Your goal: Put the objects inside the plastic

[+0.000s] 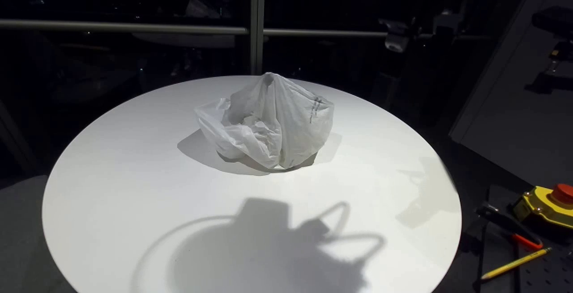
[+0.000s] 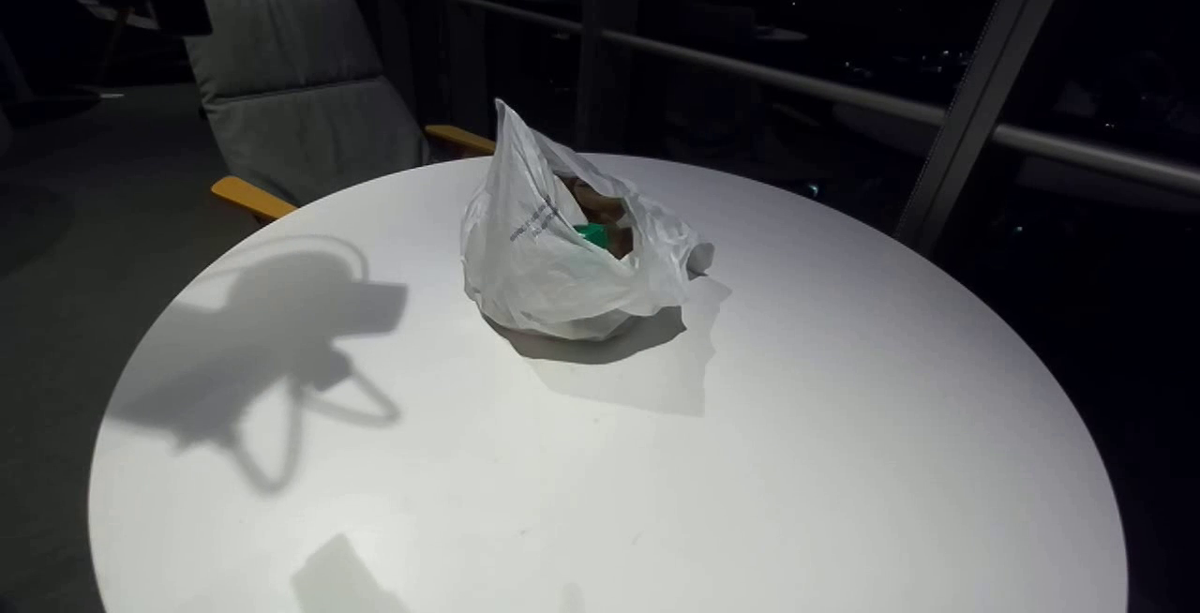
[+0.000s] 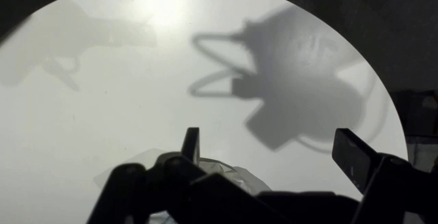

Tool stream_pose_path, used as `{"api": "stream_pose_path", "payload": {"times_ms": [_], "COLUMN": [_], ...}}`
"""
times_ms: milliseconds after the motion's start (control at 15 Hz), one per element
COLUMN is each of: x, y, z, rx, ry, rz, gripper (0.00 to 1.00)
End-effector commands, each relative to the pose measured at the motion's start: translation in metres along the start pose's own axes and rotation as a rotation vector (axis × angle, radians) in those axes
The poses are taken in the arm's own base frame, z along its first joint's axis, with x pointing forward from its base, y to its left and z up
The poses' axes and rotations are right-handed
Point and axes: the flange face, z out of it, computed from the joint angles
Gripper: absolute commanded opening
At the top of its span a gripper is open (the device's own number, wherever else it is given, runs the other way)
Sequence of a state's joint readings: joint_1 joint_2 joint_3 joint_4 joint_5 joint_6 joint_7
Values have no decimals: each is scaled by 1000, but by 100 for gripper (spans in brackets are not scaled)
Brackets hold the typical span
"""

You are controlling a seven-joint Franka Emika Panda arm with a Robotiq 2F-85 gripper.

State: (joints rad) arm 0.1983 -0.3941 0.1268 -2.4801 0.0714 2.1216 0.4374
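Note:
The plastic, a wrinkled white translucent bag (image 1: 300, 127) (image 2: 534, 266), stands on the round table with one side drawn up to a peak. Through its mouth in an exterior view I see a green block (image 2: 591, 235) and a brown plush (image 2: 600, 205) lying inside. Any further objects in the bag are hidden by the film. My gripper (image 3: 267, 131) is wide open in the wrist view, and only bare tabletop shows between its fingertips. Part of the bag (image 3: 213, 165) shows low in that view, behind the left finger (image 3: 191, 143) and apart from it.
The white round table (image 1: 134, 185) carries the arm's broad shadow. Beside it, a yellow box with a red button (image 1: 548, 203) and a pencil (image 1: 515, 264) lie on a dark surface. A grey armchair (image 2: 300, 97) stands past the table edge, near a window rail (image 2: 769, 74).

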Motion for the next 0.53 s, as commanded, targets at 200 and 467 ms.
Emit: {"api": "stream_pose_path", "payload": {"times_ms": [200, 467], "x": [-1, -1], "y": [-2, -2], "z": [2, 2], "rx": [-7, -7], "ry": [-3, -3], "rz": [-5, -4], "gripper": [100, 100]}}
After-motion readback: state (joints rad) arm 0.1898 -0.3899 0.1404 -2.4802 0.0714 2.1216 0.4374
